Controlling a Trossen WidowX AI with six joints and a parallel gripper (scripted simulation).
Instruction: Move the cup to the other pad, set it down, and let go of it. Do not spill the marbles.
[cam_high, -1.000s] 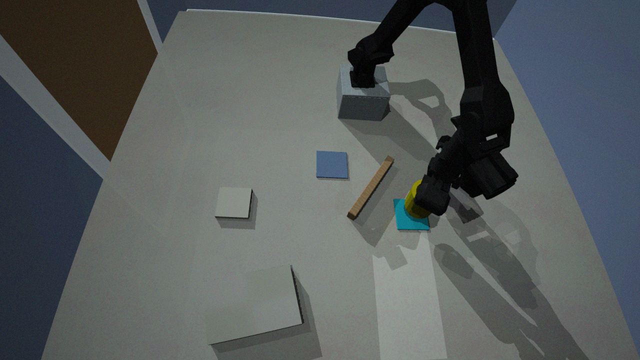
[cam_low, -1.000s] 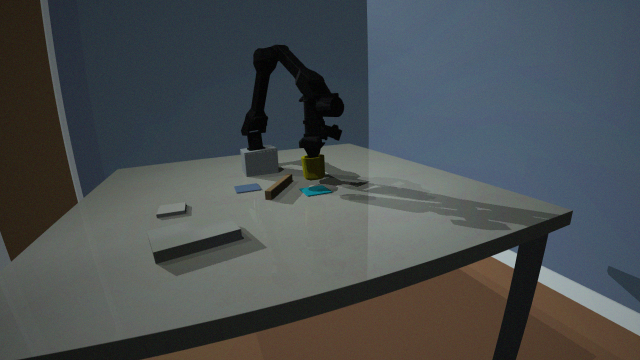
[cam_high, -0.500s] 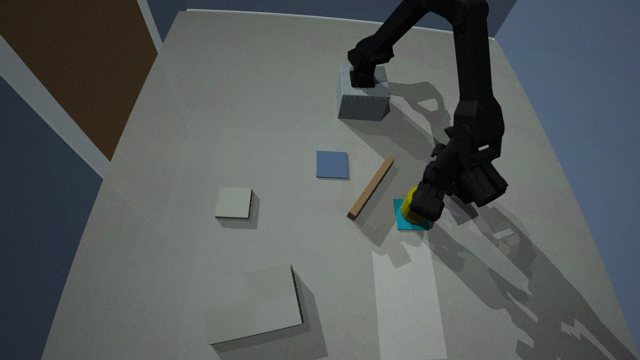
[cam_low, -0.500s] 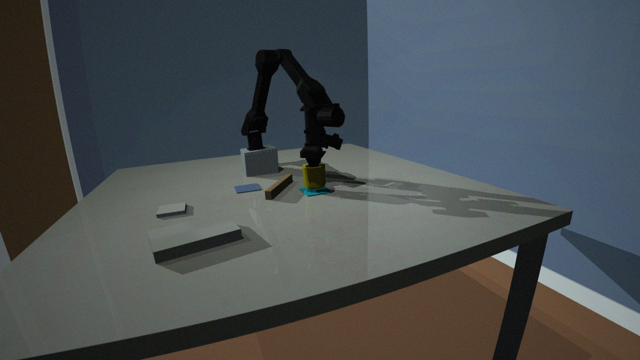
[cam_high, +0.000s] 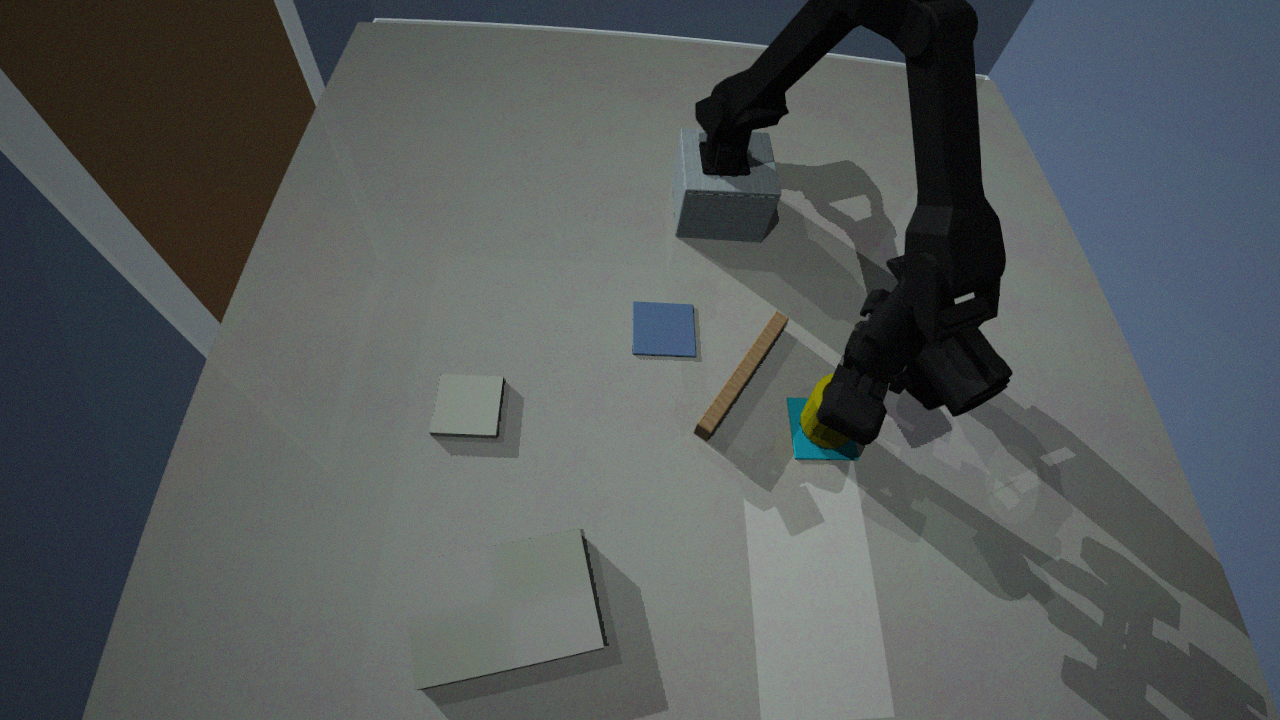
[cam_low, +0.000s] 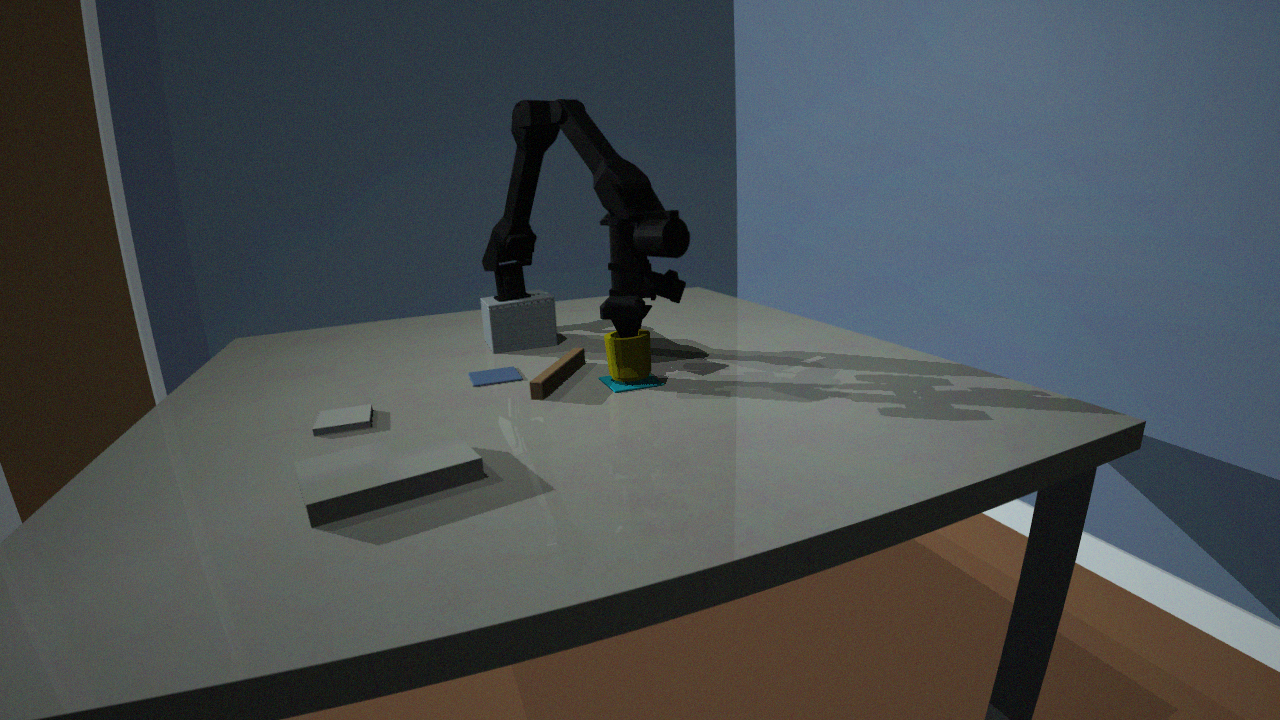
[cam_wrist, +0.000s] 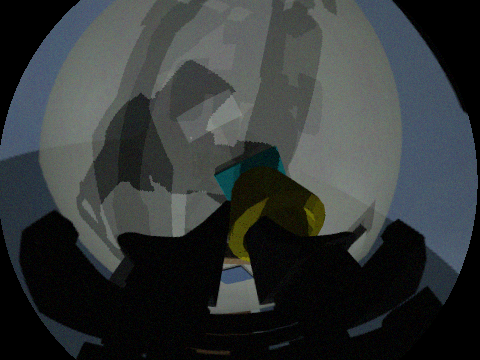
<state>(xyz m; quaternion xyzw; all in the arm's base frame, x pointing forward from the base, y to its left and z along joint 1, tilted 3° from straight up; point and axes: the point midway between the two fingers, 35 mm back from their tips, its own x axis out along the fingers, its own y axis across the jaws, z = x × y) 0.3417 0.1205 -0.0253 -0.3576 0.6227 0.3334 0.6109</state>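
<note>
The yellow cup (cam_high: 816, 420) (cam_low: 629, 358) (cam_wrist: 277, 190) is upright over the teal pad (cam_high: 810, 454) (cam_low: 621, 386) (cam_wrist: 225, 182), its base at or just above the pad's surface; I cannot tell whether they touch. My gripper (cam_low: 628, 334) (cam_wrist: 236, 204) points down and is shut on the cup's wall at the rim, with one finger inside the cup. The blue pad (cam_high: 663, 329) (cam_low: 494, 377) lies bare, on the other side of the wooden bar. The marbles are not visible; the cup's inside is mostly hidden by the gripper.
A wooden bar (cam_high: 742, 376) (cam_low: 558, 374) lies diagonally between the two pads. A small pale block (cam_high: 468, 405) (cam_low: 342, 417) and a large pale slab (cam_high: 510, 608) (cam_low: 389, 474) lie farther from the arm. The arm stands on a grey box (cam_high: 725, 216) (cam_low: 520, 325).
</note>
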